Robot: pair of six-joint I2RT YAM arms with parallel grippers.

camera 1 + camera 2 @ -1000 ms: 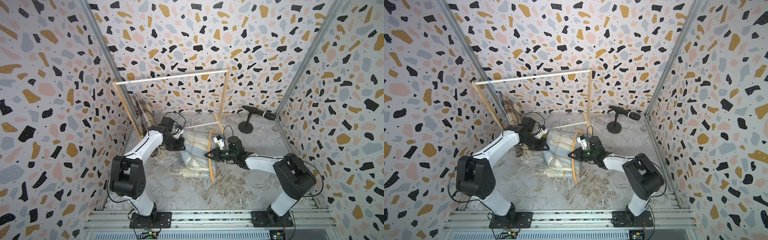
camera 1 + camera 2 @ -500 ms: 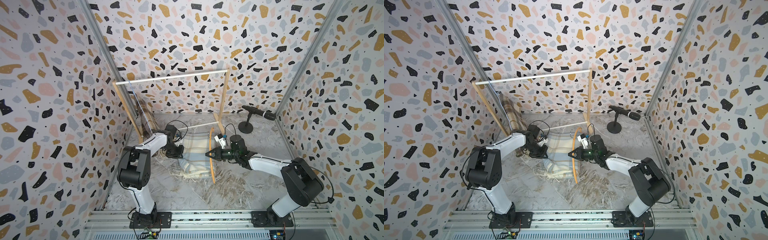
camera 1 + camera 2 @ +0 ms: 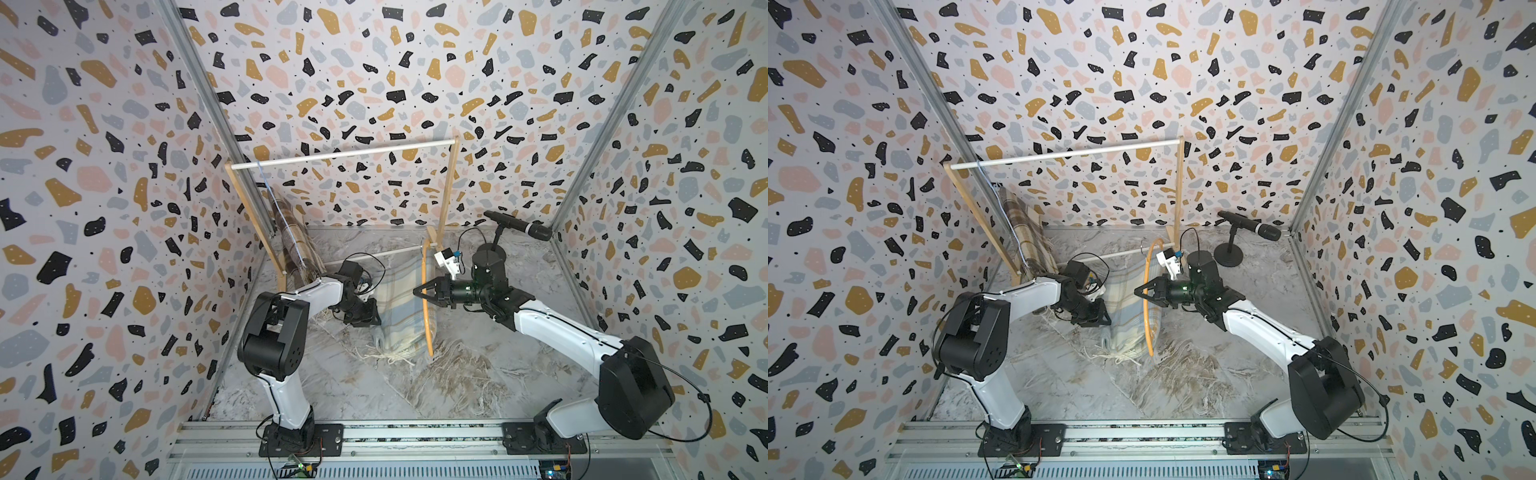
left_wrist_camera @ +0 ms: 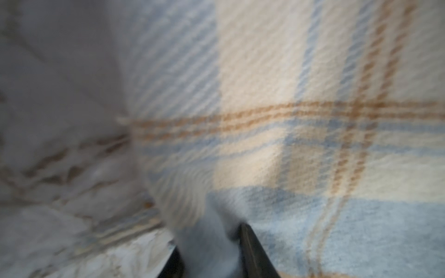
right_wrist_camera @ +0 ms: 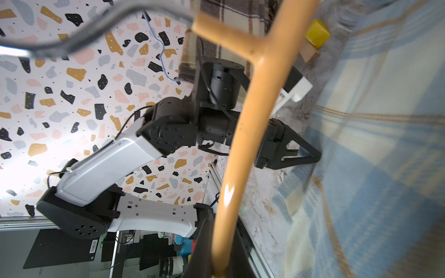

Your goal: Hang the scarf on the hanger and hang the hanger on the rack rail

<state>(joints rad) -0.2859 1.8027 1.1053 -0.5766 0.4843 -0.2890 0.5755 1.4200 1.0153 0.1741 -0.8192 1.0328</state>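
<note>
One soft, limp blue-cream plaid scarf [image 3: 397, 303] on marbled table [image 3: 374, 395] beside orange wooden hanger [image 3: 427, 332], clamped in right gripper [image 3: 420, 291]. Left gripper [image 3: 373, 319] at scarf edge, fabric between fingers [image 4: 252, 252], hold unclear. Pinch bunched edge.

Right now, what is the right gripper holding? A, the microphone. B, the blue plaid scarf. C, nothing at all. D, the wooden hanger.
D: in a top view the right gripper is shut on the curved bar of the wooden hanger, and the right wrist view shows that same bar running out from between its fingers.
</note>
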